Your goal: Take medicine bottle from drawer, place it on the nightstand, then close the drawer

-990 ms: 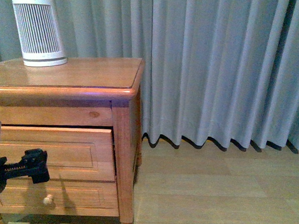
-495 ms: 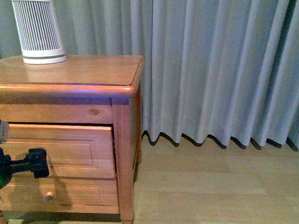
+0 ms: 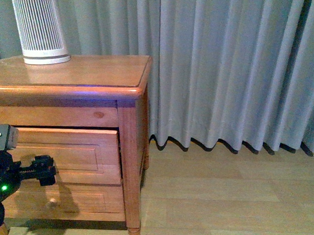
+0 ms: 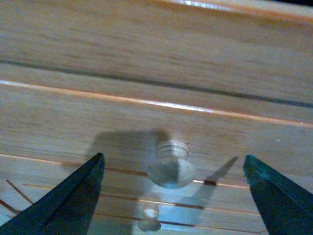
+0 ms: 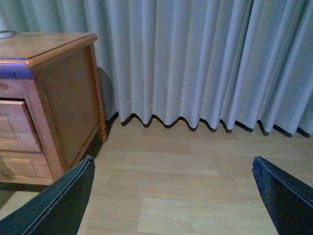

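Moved in nearer with the left hand, released and straddling the knob, ready to pull the drawer open; holding the right hand released, idle.

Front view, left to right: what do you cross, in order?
Left pincer → nightstand post → curtain. The drawer and white device overlap the pincer's span, so they are left out.

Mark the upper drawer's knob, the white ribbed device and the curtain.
upper drawer knob point(image 4: 171, 171), left wrist view, its rounded head.
white ribbed device point(image 3: 40, 26), front view, its slatted front.
curtain point(image 3: 226, 73), front view, a middle fold.
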Tool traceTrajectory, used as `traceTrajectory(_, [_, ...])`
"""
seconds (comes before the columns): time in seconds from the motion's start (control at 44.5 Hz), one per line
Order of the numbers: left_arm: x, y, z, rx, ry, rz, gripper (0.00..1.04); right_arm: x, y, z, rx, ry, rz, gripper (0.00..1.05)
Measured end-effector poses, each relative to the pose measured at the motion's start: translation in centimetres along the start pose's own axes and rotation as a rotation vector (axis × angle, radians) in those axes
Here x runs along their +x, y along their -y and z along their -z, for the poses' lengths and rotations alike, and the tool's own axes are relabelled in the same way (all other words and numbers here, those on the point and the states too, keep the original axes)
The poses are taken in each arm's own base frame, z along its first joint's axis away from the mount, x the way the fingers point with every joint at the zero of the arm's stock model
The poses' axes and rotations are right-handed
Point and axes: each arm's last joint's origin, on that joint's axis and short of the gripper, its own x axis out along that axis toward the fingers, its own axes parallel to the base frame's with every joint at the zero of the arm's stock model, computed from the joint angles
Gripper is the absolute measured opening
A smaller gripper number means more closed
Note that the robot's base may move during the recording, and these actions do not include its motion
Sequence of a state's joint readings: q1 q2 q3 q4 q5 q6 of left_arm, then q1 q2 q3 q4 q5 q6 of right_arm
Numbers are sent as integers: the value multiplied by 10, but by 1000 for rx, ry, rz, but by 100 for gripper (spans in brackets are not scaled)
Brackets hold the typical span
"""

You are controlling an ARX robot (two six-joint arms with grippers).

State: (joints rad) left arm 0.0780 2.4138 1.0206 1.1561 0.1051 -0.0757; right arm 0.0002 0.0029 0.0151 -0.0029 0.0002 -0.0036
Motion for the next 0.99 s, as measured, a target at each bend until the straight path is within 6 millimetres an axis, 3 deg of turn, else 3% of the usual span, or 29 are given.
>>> traceTrajectory(0.202, [1, 3, 5, 2, -14, -4, 44, 0, 0, 0, 0, 0, 0, 98])
traceTrajectory(0.337, [1, 3, 5, 3, -13, -12, 27, 0, 0, 0, 0, 0, 0, 98])
traceTrajectory(0.697, [0, 3, 5, 6, -7, -13, 23, 0, 0, 0, 0, 0, 0, 98])
traceTrajectory(0.99, [-25, 5, 10, 1, -18, -15, 23, 0, 0, 0, 0, 0, 0, 98])
